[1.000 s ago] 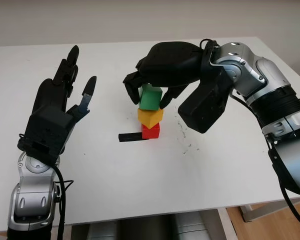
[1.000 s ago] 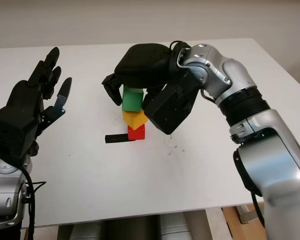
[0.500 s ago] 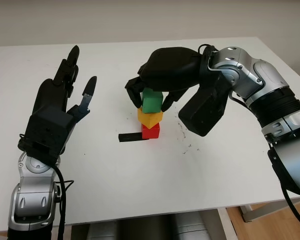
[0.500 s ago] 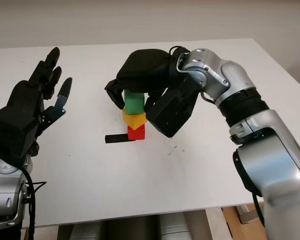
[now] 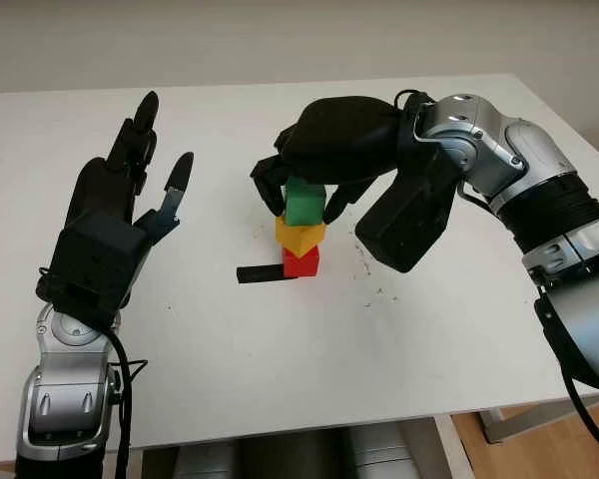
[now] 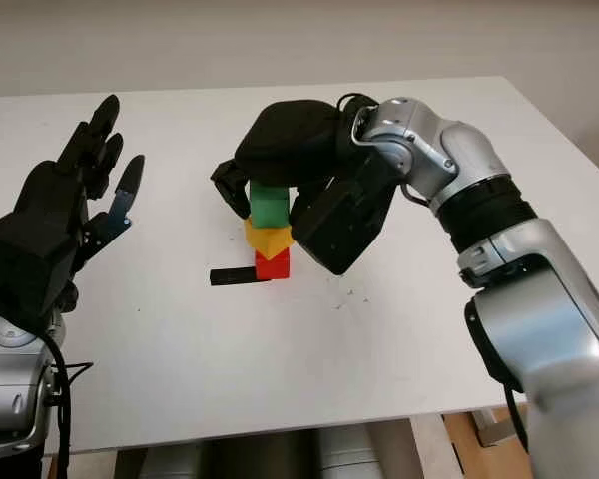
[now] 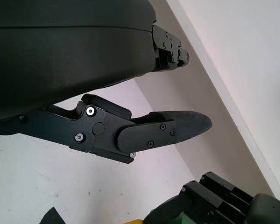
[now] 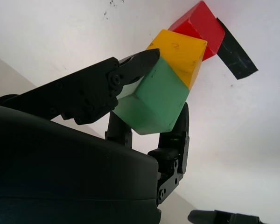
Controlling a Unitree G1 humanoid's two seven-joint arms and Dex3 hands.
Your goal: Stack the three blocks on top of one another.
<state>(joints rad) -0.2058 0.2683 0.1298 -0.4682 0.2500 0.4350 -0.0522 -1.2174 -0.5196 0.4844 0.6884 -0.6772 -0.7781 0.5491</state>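
A red block (image 5: 300,262) sits on the white table (image 5: 220,349) with a yellow block (image 5: 299,237) on top of it. A green block (image 5: 303,203) rests on the yellow one, so the three form one column. My right hand (image 5: 302,206) reaches over the column from the right and is shut on the green block (image 8: 151,100), with fingers (image 8: 130,70) pressing its opposite sides. My left hand (image 5: 145,170) is open, raised above the table at the left, well apart from the blocks.
A short black strip (image 5: 260,273) lies on the table just left of the red block, touching its base. Small dark specks (image 5: 374,284) mark the table to the right of the column. The table's front edge runs near the bottom.
The right hand has lowered the green block slightly and straightened it onto the yellow block. The left hand has not moved.
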